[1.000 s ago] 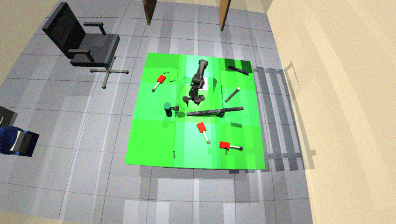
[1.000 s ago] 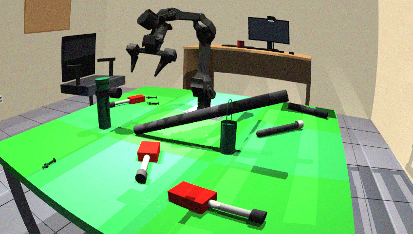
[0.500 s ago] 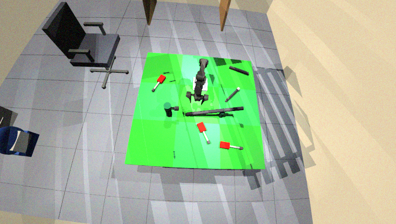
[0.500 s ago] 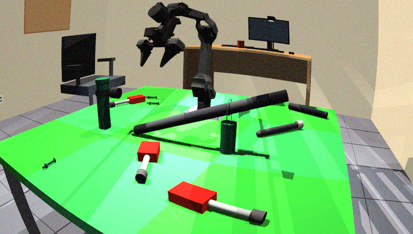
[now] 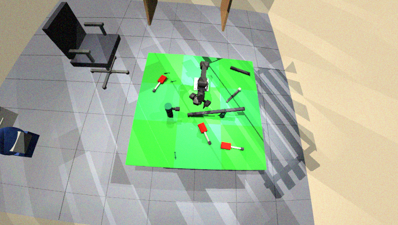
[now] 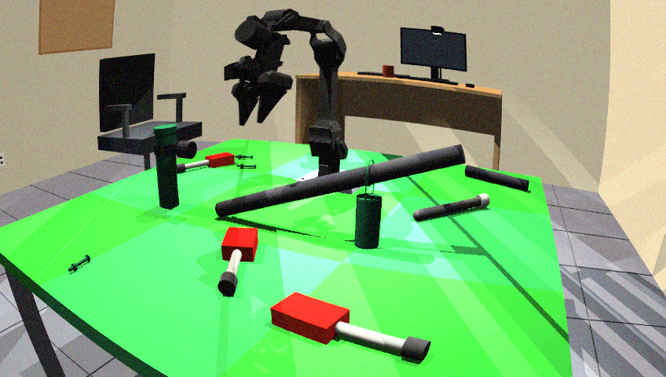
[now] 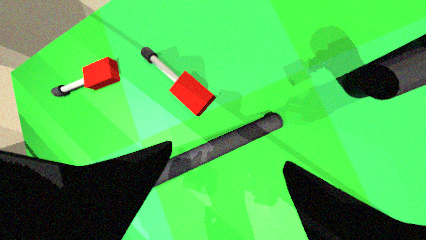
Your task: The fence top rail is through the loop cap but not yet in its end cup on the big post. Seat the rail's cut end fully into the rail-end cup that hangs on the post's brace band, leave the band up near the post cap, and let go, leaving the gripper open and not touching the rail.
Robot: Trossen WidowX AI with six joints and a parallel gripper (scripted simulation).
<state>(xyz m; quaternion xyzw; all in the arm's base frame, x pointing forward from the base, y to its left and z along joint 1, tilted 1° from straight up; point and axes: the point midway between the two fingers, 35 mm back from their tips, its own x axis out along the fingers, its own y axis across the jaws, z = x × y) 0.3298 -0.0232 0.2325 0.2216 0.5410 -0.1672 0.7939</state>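
The dark rail (image 5: 213, 112) (image 6: 298, 188) (image 7: 220, 147) slopes through the wire loop cap (image 6: 371, 164) on the short post (image 6: 367, 224). Its left end is low, at or near the table; its right end is raised. The big post (image 5: 169, 112) (image 6: 167, 186) stands upright at the left. Its brace band (image 6: 160, 149) sits up near the green cap (image 5: 168, 106) (image 6: 166, 129). The rail-end cup (image 5: 177, 108) (image 6: 188, 149) (image 7: 411, 72) hangs on the band, apart from the rail and higher than its left end. My gripper (image 5: 201, 105) (image 6: 251, 123) (image 7: 227, 156) is open and empty, high above the rail's left part.
Red blocks with white handles lie in front of the rail (image 5: 202, 128) (image 6: 310, 316) (image 7: 192, 93) and at the back left (image 5: 162, 79). A dark tube (image 5: 240, 71) (image 6: 496, 177) and a white-ended rod (image 5: 233, 95) (image 6: 448, 208) lie right. Small bolts (image 6: 79, 263) lie about.
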